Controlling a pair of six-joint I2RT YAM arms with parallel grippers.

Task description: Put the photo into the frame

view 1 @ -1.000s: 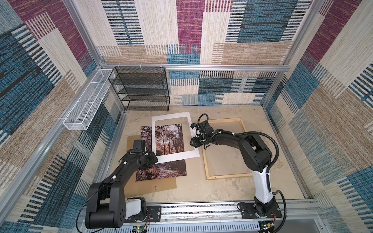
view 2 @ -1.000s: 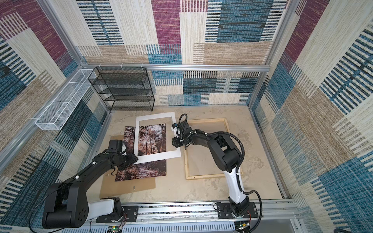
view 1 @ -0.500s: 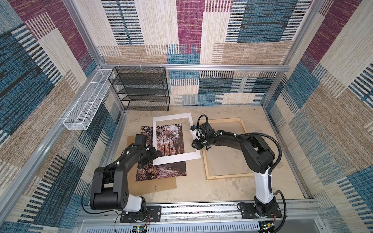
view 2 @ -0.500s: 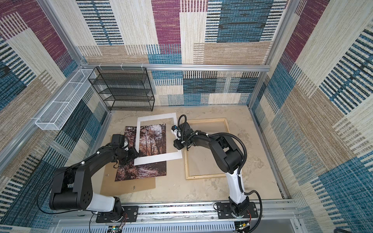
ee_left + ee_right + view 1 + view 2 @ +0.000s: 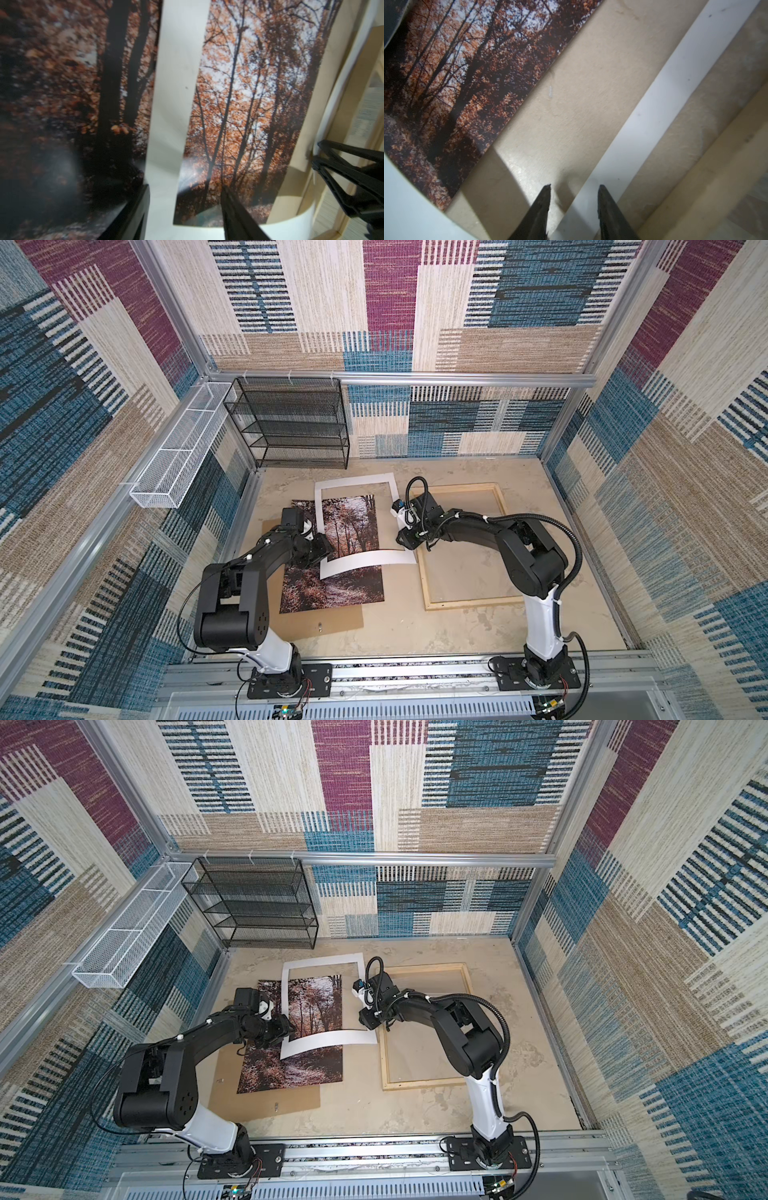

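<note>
The photo (image 5: 332, 593) (image 5: 291, 1069) lies face up on a brown backing board (image 5: 324, 624), left of the pale wooden frame (image 5: 469, 603) (image 5: 424, 1080). A white mat (image 5: 353, 481) (image 5: 320, 961) overlaps the photo's far half, and its near edge bows upward. My left gripper (image 5: 322, 549) (image 5: 185, 185) is open, low at the mat's left strip (image 5: 174, 83), which runs between its fingers. My right gripper (image 5: 405, 543) (image 5: 574, 185) is open astride the mat's right strip (image 5: 664, 93), beside the frame's left rail. My left gripper touches the mat; whether the right one does I cannot tell.
A black mesh shelf (image 5: 291, 423) stands against the back wall at the left. A white wire basket (image 5: 178, 464) hangs on the left wall. Patterned walls close in the sandy table (image 5: 415, 635) on three sides, and the arm bases sit along the front rail.
The mat's near edge, flat a second ago, now bows upward. The left arm has swung its elbow back and its gripper sits closer to the mat. The right jaws have narrowed slightly.
</note>
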